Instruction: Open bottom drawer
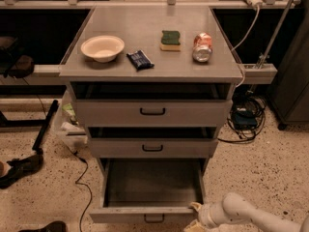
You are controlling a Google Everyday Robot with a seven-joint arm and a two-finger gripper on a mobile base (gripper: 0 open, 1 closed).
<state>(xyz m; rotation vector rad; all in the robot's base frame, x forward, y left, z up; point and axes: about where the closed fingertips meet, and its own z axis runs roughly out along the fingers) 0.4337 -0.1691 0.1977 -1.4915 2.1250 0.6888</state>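
Round cream bowl [102,48] sits on the left of the grey cabinet top [145,18], only its bare cream inside showing. Right of it are a dark blue snack packet [140,60], a green-and-yellow sponge [170,40], then a red-and-silver soda can [202,47] lying on its side. Below, the tall-fronted top grey drawer [116,112] is slightly ajar, and the middle grey drawer [116,148] too, both showing dark gaps. The bottom drawer [125,215], lowest in the cabinet, is pulled well out, showing a bare dark floor inside. The white arm's gripper [194,216] is at the lower right, right against the bottom drawer's front right corner; cannot tell whether it grasps anything. A black cable [82,178] trails on the speckled floor on the left.
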